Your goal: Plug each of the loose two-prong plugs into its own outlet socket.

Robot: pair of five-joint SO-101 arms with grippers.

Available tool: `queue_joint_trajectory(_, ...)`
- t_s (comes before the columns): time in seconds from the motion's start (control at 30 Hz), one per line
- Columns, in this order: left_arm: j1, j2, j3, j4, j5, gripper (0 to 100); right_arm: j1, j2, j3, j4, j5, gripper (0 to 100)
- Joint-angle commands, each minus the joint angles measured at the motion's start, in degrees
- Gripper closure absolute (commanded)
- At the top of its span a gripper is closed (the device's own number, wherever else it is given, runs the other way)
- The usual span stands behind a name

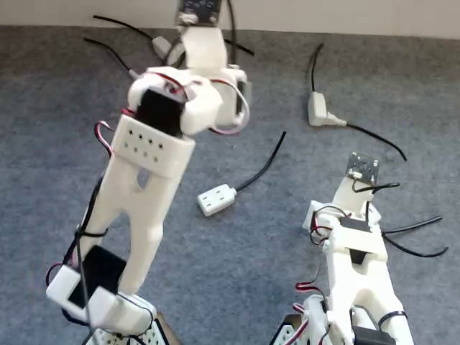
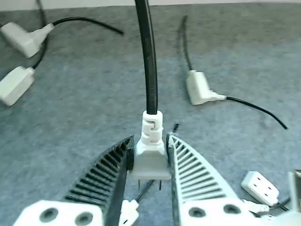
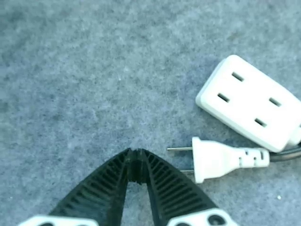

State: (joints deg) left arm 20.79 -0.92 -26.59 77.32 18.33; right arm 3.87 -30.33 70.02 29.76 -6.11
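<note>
My left gripper [image 2: 149, 141] is shut on a white two-prong plug [image 2: 150, 150] with a thick black cord [image 2: 149, 61], and holds it above the grey carpet with its prongs bare. Farther off lie another white plug [image 2: 200, 89] and a white outlet socket [image 2: 258, 186]. My right gripper [image 3: 136, 154] is shut on nothing, with its tips low over the carpet. Beside it lies a loose white plug [image 3: 216, 160], prongs toward the fingers, next to a white outlet block [image 3: 249, 108]. In the high view, an outlet socket [image 1: 217, 199] lies mid-table and a plug [image 1: 318, 110] at the back right.
Two more white plug or socket pieces [image 2: 21, 37] [image 2: 14, 84] lie on the carpet with their black cords. More black cords [image 1: 413, 248] trail beside the right arm [image 1: 356, 251]. The left arm [image 1: 151, 165] stretches across the left half of the table.
</note>
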Motion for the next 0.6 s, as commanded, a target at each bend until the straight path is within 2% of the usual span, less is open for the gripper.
queue_joint_trajectory(0.0,3.30,-8.13,7.16,-6.77,2.29,99,-1.80,-1.10,-0.13,-1.01,1.67,98.9)
queue_joint_trajectory(0.23,3.47,-23.43,29.85,-21.80,5.27,99,-1.89,-1.10,-0.13,-1.01,1.67,98.9)
queue_joint_trajectory(0.47,3.30,-38.11,57.63,-50.46,4.92,99,-2.07,-1.10,0.57,-1.01,1.76,99.0)
queue_joint_trajectory(0.57,3.74,-42.59,66.95,-59.87,5.19,99,-2.07,-1.10,0.57,-1.01,1.76,99.0)
